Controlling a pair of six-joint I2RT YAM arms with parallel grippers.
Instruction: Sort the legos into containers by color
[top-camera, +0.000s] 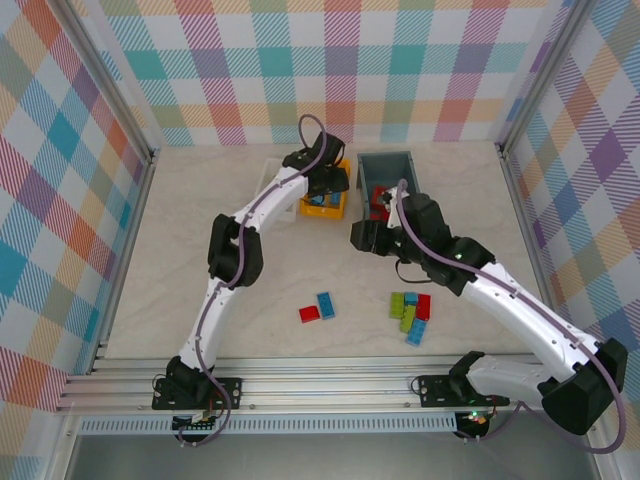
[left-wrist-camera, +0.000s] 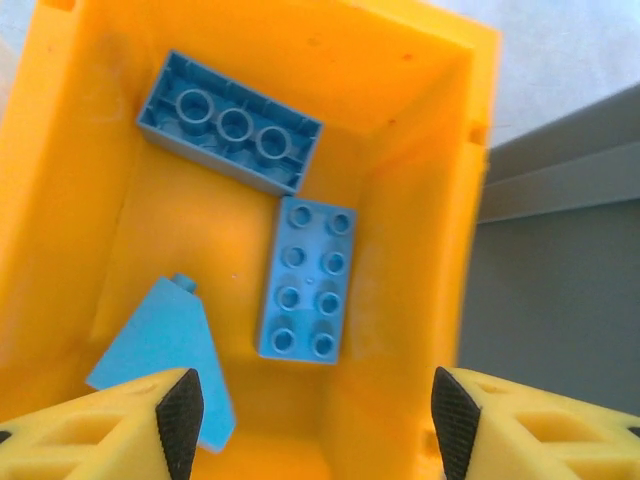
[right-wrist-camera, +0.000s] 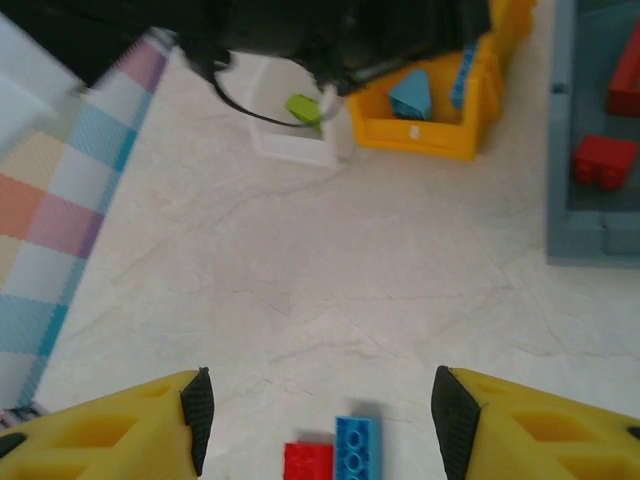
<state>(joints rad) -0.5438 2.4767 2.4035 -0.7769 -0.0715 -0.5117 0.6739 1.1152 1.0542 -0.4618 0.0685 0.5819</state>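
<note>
Surface: pale marbled tabletop (top-camera: 200, 250), enclosed on 3 sides by pastel plaid walls (top-camera: 420, 70), w/ an aluminium rail (top-camera: 330, 375) along the near edge. The legos are seen as small studded bricks in red, blue and lime green. Containers counted: 3, all at far centre: white tray (right-wrist-camera: 290, 148) on the left, orange bin (left-wrist-camera: 430, 200) next to it, grey bin (right-wrist-camera: 560, 150) on the right. In the orange bin 3 blue bricks are counted: upside-down brick (left-wrist-camera: 228, 135), studs-up brick (left-wrist-camera: 307, 280) and a paler tilted brick (left-wrist-camera: 165, 350). 1 lime brick (right-wrist-camera: 303, 107) is noted in the white tray. 2 red bricks (right-wrist-camera: 605, 160) are seen in the grey bin, which is partly cut off in the right wrist view. 7 lie loose on the near-centre tabletop: a red brick (top-camera: 309, 313) just beside a blue brick (top-camera: 326, 304), and to the right a cluster (top-camera: 410, 315) of 2 green, 2 blue, 1 red. L gripper (left-wrist-camera: 318, 420) is held over the orange bin, jaws released, nothing between them. R gripper (right-wrist-camera: 323, 420) is held over bare tabletop, jaws apart, nothing grasped.
</note>
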